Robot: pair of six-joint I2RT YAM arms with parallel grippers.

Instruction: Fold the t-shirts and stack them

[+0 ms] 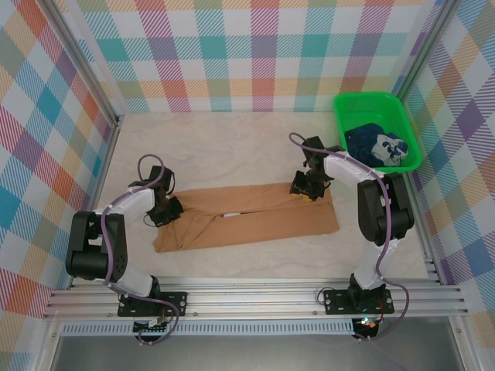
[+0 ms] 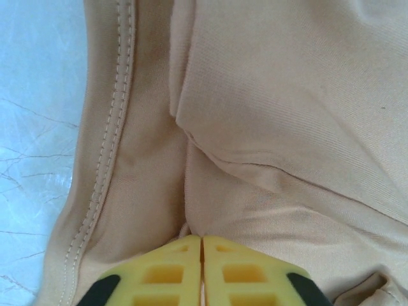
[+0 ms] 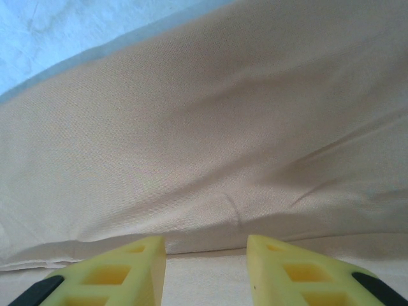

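Note:
The tan-brown trousers lie folded into a long strip across the middle of the table. My left gripper [image 1: 165, 210] is down on its left end. In the left wrist view its yellow fingers [image 2: 162, 271] are shut, and a raised fold of the tan cloth [image 2: 287, 95] runs into the tips of the gripper [image 2: 202, 239]. My right gripper [image 1: 303, 189] sits at the strip's far right edge. Its jaws [image 3: 206, 245] stand open, with a folded edge of the tan cloth [image 3: 204, 127] between them. A dark navy t-shirt [image 1: 377, 144] with white print lies bunched in the basket.
A green mesh basket [image 1: 367, 98] stands at the back right corner, close behind the right arm. Checkered walls close in the pale table [image 1: 216, 147] on three sides. A metal rail [image 1: 247, 297] runs along the near edge.

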